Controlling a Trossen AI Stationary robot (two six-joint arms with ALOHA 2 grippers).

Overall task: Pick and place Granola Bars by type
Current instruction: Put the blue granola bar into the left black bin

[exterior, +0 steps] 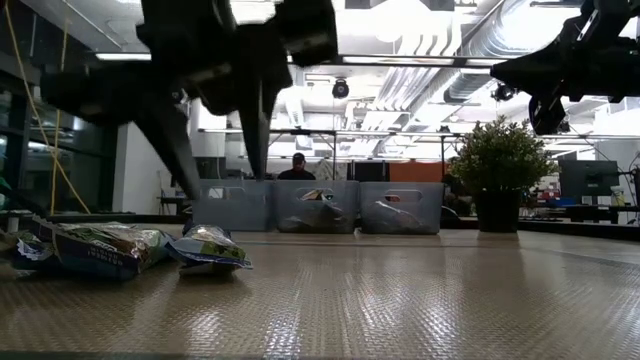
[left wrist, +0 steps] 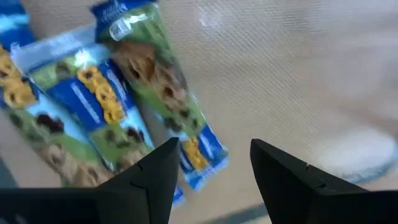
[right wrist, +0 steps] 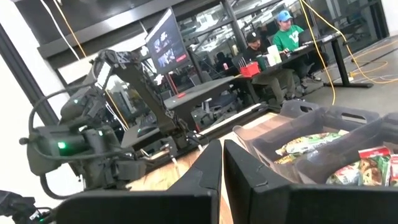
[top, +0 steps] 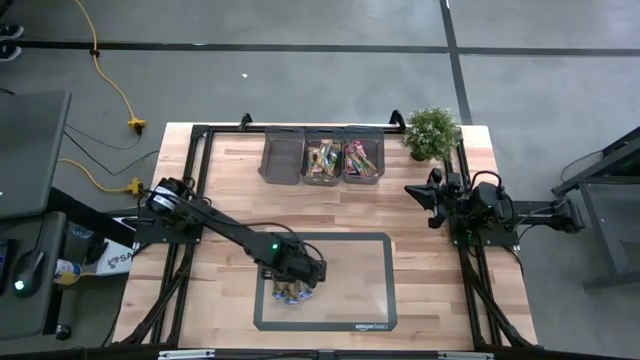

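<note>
Several granola bars in blue and green wrappers point(left wrist: 155, 74) lie flat in a small heap point(top: 290, 292) on the left part of the grey-framed mat point(top: 380, 285). The low view shows them at the left point(exterior: 95, 250), one a little apart point(exterior: 210, 250). My left gripper point(left wrist: 214, 152) hangs open just above them, pointing steeply down point(top: 298, 280) point(exterior: 225, 190). One end of a green-wrapped bar point(left wrist: 199, 155) lies below the gap, and I see no touch. My right gripper point(top: 432, 195) point(right wrist: 221, 168) waits shut at the table's right side, level and well above the table.
Three dark grey bins stand side by side at the far edge point(top: 282, 158) point(top: 322, 160) point(top: 362, 160); the middle and right ones hold bars. A potted plant point(top: 432, 132) stands to their right. Bare mat stretches right of the heap.
</note>
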